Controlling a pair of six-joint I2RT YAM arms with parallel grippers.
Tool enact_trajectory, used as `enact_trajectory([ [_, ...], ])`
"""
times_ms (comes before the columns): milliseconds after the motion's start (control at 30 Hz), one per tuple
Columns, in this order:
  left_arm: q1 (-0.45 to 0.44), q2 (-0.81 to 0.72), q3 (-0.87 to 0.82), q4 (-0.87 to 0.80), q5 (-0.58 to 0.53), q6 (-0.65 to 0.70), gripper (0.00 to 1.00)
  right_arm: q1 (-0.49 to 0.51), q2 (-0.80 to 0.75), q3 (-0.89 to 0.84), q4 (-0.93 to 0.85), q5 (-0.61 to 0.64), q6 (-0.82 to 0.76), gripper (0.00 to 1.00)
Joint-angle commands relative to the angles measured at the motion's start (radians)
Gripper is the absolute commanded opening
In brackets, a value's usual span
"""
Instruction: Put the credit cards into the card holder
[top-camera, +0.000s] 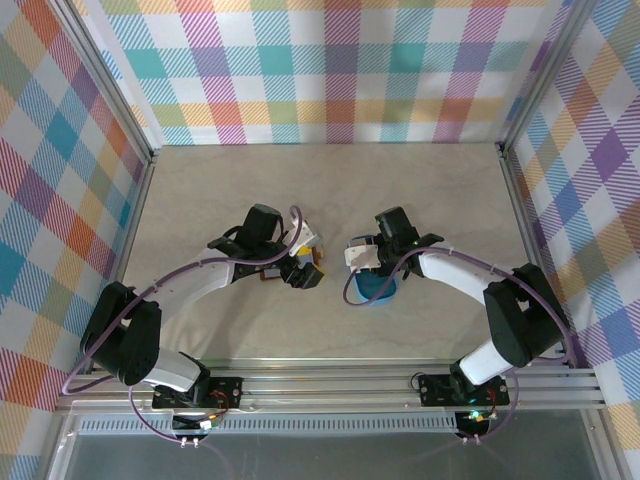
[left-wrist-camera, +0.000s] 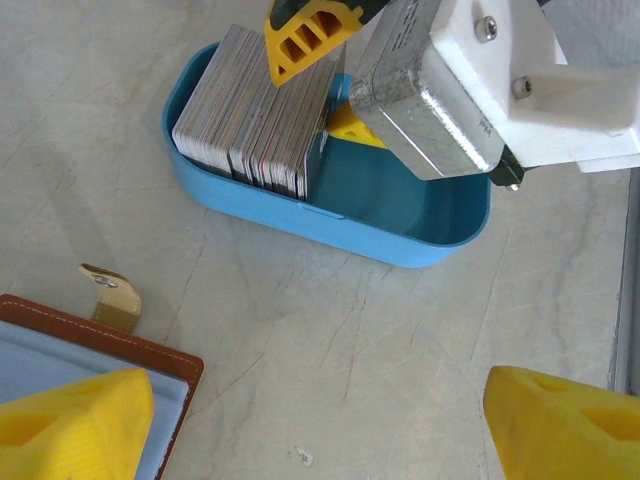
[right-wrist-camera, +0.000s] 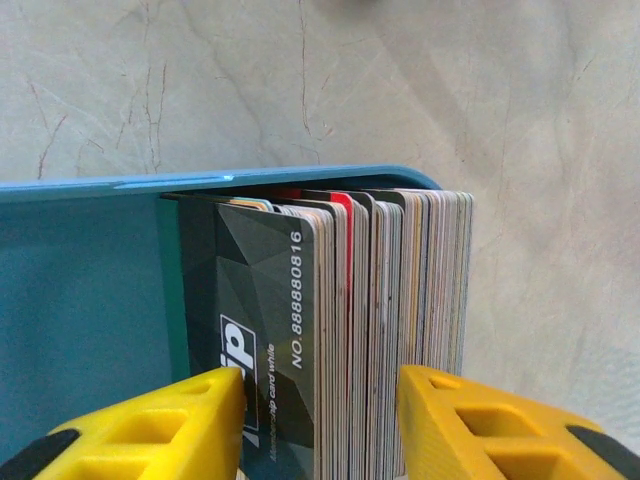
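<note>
Here, in the left wrist view, one blue oval plastic tray (left-wrist-camera: 400, 235) sits toward 12 o'clock on the pale, marble-veined table (left-wrist-camera: 300, 350). The credit cards (left-wrist-camera: 255, 110) stand on edge in it as a single tight stack at its 10 o'clock end. They are thin, with pale edges, and there are too many to count. The tray's other end is bare, glossy plastic.

The right claw (right-wrist-camera: 320, 378) comes down over the stack, blocking part of it. Its two yellow ribbed fingers (right-wrist-camera: 160, 430) are fairly narrow and straddle a bunch of cards. One finger is against a dark card (right-wrist-camera: 250, 290) printed with a number, and more cards lie outside the other finger. I cannot tell whether the fingers actually grip.

The card holder (left-wrist-camera: 100, 330) lies flat at 8 o'clock, well apart from the tray. It is one reddish-brown stitched leather wallet with a pale blue inside and a brass-coloured snap tab (left-wrist-camera: 112, 295) sticking out toward the tray.

The left claw (left-wrist-camera: 318, 400) is spread wide, one finger over the card holder and the other over bare table at 5 o'clock.

From above, plaid walls (top-camera: 340, 70) enclose the table.
</note>
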Motion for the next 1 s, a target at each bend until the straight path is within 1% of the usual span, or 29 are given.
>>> enact_trajectory([
  [0, -0.008, 0.005, 0.033, -0.023, -0.001, 0.008, 0.86, 0.006, -0.025, -0.007, 0.028, -0.012, 0.012, 0.42],
  [367, -0.008, 0.015, 0.040, -0.032, 0.002, 0.003, 0.86, 0.010, -0.031, -0.009, 0.028, -0.001, 0.013, 0.33],
  [600, -0.008, 0.021, 0.041, -0.033, 0.007, -0.003, 0.86, 0.011, -0.031, -0.009, 0.024, 0.008, 0.013, 0.22],
  [900, -0.008, 0.025, 0.044, -0.034, 0.008, -0.004, 0.86, 0.013, -0.041, -0.010, 0.015, 0.009, 0.018, 0.19],
  [967, -0.009, 0.025, 0.044, -0.033, 0.008, -0.004, 0.86, 0.013, -0.046, -0.011, 0.007, 0.008, 0.018, 0.16],
])
